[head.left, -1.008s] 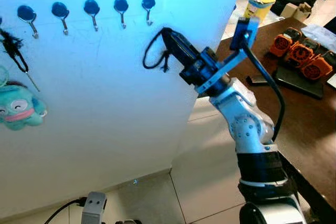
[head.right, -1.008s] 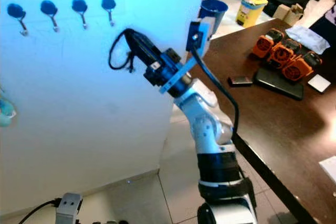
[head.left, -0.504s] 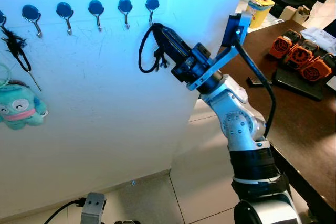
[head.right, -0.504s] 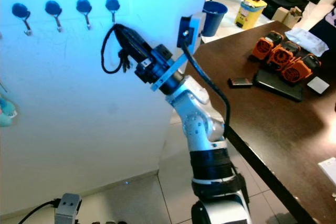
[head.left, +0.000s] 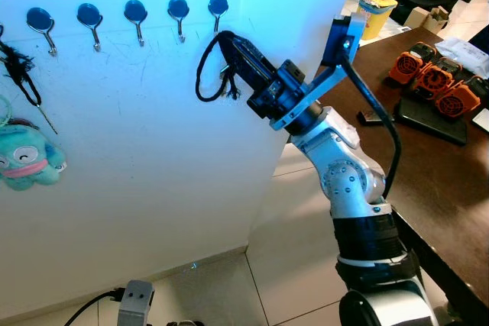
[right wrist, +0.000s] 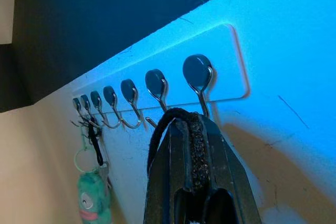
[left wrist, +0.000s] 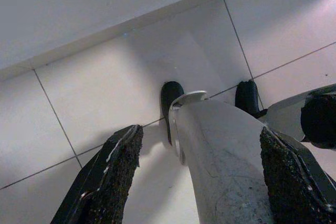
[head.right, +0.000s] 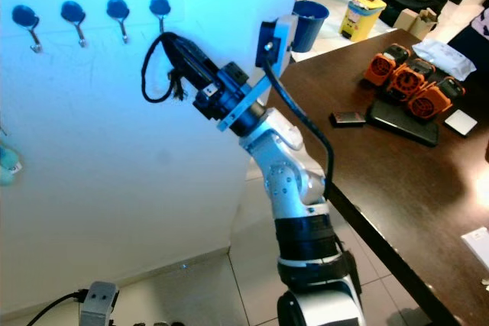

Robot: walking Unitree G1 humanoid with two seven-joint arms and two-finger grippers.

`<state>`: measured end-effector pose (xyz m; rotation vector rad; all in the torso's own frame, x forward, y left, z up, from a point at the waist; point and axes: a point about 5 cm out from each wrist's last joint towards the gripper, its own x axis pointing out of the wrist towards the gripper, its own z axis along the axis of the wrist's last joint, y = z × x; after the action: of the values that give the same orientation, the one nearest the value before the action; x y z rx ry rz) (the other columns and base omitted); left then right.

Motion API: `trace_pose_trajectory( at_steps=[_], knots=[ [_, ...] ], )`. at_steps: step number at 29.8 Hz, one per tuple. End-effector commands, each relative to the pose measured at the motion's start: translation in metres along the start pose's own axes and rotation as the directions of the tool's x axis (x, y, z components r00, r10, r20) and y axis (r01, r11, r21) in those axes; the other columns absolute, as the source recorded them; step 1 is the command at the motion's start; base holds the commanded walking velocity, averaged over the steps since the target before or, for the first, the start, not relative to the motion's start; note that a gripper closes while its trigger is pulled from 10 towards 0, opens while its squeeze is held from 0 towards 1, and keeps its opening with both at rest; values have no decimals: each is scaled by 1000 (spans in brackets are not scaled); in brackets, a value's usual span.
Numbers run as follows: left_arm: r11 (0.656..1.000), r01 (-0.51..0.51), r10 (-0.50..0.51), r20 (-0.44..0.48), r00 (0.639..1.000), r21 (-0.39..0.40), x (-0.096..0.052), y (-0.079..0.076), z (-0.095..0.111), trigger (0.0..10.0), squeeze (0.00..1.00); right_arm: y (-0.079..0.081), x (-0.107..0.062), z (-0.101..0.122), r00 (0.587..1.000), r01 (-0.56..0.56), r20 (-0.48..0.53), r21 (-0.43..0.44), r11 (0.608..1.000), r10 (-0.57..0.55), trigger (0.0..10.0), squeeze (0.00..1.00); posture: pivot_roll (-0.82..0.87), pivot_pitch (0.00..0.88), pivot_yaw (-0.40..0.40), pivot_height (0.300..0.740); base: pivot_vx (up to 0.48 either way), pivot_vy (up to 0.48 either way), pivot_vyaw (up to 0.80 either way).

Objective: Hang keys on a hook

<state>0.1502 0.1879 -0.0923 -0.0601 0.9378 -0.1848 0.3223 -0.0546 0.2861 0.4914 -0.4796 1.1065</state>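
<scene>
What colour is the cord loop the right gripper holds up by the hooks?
Black. The cord loop shows best in the left eye view.

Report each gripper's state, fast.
Left gripper: open, empty, hanging over the floor.
Right gripper: shut on the black cord key loop, just below the rightmost hook.

The keys (head.left: 227,82) hang on a black cord loop (head.left: 208,66) — it droops just under the last hook (head.left: 217,7), the rightmost one in the row.
</scene>
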Motion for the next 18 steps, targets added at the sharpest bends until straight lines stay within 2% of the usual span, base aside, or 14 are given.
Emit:
trace_pose_trajectory(
  at_steps=[1, 13, 18],
  knots=[
    [1000, 20, -23, -114, 993, -21, -5, -10, -30, 10000, 0, 5, 4, 14, 998, -27, 54, -22, 999, 28, 10000, 0, 65, 79, -17, 740, 0, 0, 0],
    [999, 27, -29, -114, 993, -21, -5, -11, -30, 10000, 0, -1, 3, 23, 995, 36, 97, -10, 999, -34, 10000, 0, 60, 84, -19, 740, 0, 0, 0],
    [999, 29, -31, -114, 993, -20, -5, -12, -30, 10000, 0, -8, 5, 19, 995, 91, 38, -56, 994, -89, 10000, 0, 61, 84, -23, 740, 0, 0, 0]
  ],
)
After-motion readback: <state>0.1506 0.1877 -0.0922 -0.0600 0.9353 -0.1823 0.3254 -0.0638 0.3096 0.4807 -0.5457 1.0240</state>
